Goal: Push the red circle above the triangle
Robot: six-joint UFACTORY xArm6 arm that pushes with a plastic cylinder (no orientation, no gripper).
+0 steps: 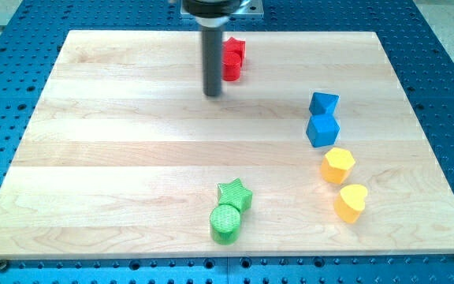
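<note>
My dark rod comes down from the view's top, and my tip [213, 95] rests on the wooden board [117, 118]. Two red blocks touch each other just to the right of the rod. The lower one [232, 70] looks rounded like the red circle, and the upper one [237, 49] has an angular outline. The rod hides their left edges. My tip is slightly below and left of the lower red block, close to it. A blue block shaped like a triangle [323, 103] lies far to the right, touching a blue cube [322, 131] below it.
A yellow hexagon [338, 166] and a yellow heart [351, 202] lie below the blue blocks at the right. A green star [235, 193] and a green circle [226, 223] touch each other near the bottom middle. A blue perforated table surrounds the board.
</note>
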